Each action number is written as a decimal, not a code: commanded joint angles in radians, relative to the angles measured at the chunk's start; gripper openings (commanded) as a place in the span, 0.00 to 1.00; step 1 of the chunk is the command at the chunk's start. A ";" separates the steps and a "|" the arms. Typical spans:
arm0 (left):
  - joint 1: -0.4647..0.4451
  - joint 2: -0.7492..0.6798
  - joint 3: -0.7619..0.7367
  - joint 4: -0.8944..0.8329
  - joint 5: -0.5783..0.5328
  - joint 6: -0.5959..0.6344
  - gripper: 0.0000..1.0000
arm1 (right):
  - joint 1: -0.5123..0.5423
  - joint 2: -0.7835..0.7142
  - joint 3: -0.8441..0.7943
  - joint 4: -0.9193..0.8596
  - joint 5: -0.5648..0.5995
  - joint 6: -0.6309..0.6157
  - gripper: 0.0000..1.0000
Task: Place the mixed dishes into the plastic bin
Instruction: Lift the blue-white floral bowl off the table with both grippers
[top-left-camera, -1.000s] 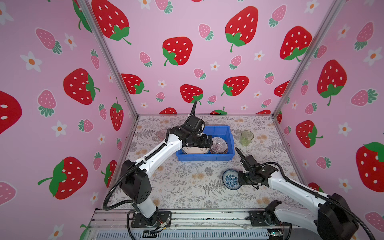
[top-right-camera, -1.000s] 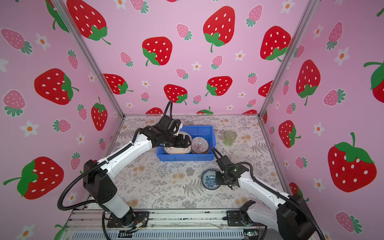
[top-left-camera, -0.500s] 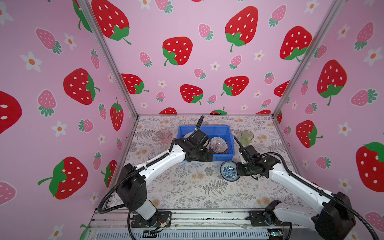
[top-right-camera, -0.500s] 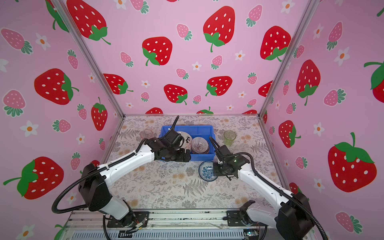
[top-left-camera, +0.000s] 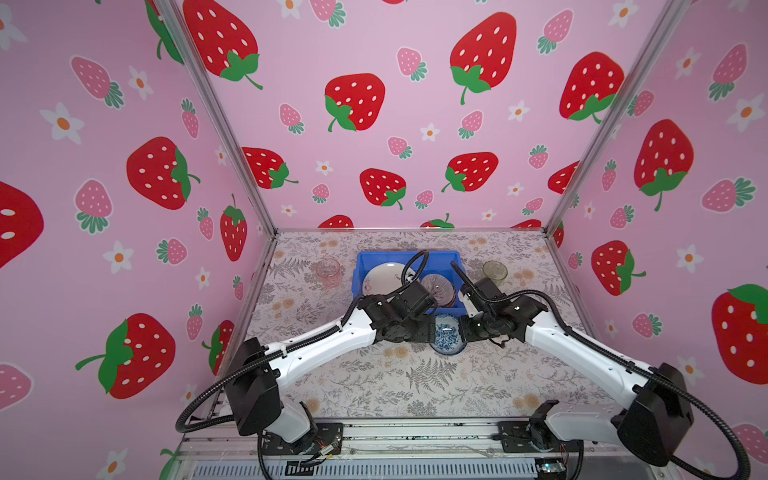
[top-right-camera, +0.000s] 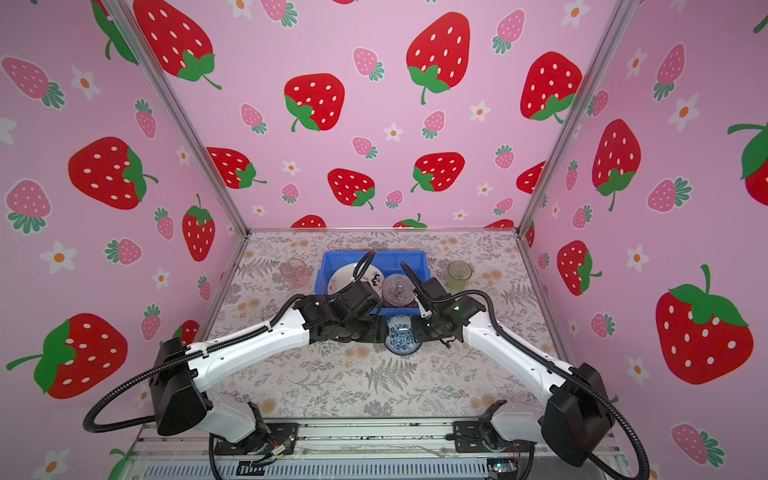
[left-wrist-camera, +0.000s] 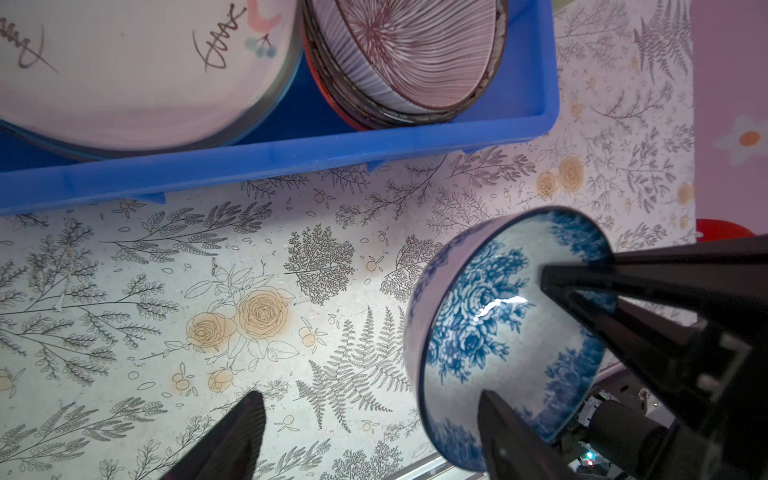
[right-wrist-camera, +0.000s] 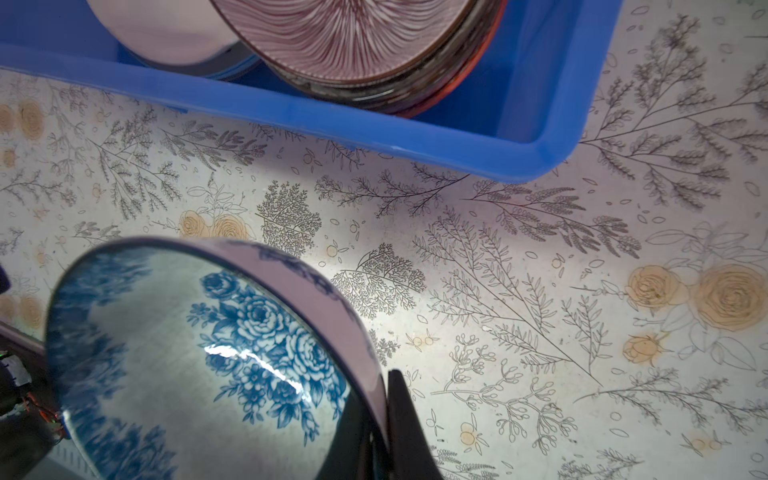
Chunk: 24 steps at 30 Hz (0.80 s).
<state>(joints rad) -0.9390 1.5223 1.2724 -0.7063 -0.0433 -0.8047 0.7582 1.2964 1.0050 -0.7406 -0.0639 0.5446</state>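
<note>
The blue-white bowl (top-left-camera: 446, 334) (top-right-camera: 401, 334) hangs tilted above the table, just in front of the plastic bin (top-left-camera: 359, 270) (top-right-camera: 326, 270). My right gripper (right-wrist-camera: 382, 386) (top-left-camera: 461, 332) is shut on the bowl's rim (right-wrist-camera: 199, 353). My left gripper (left-wrist-camera: 370, 399) (top-left-camera: 428, 332) is open and straddles the opposite rim (left-wrist-camera: 498, 332), with one finger inside the bowl and one outside. A cream plate (top-left-camera: 384, 276) (left-wrist-camera: 124, 75) and a stack of bowls topped by a purple bowl (top-left-camera: 438, 286) (left-wrist-camera: 407, 50) lie in the bin.
A pink glass cup (top-left-camera: 328, 272) (top-right-camera: 294, 272) stands on the table left of the bin. A green glass cup (top-left-camera: 494, 272) (top-right-camera: 459, 274) stands to its right. Both arms meet in front of the bin's near wall (left-wrist-camera: 291, 158) (right-wrist-camera: 374, 124).
My left gripper came down from above the bin and moved to the bowl, its jaws narrowing a little. The right arm lifted the bowl and carried it towards the bin.
</note>
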 joint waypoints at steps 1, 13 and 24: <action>-0.005 -0.004 -0.014 0.002 -0.042 -0.033 0.78 | 0.021 0.013 0.057 0.014 -0.019 -0.011 0.05; -0.005 0.008 -0.019 0.010 -0.046 -0.027 0.52 | 0.077 0.052 0.121 0.025 -0.018 0.003 0.05; -0.003 0.020 -0.011 0.004 -0.050 -0.005 0.28 | 0.087 0.040 0.128 0.015 -0.006 0.017 0.05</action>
<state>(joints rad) -0.9405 1.5299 1.2648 -0.6960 -0.0711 -0.8112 0.8379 1.3491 1.0939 -0.7338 -0.0654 0.5526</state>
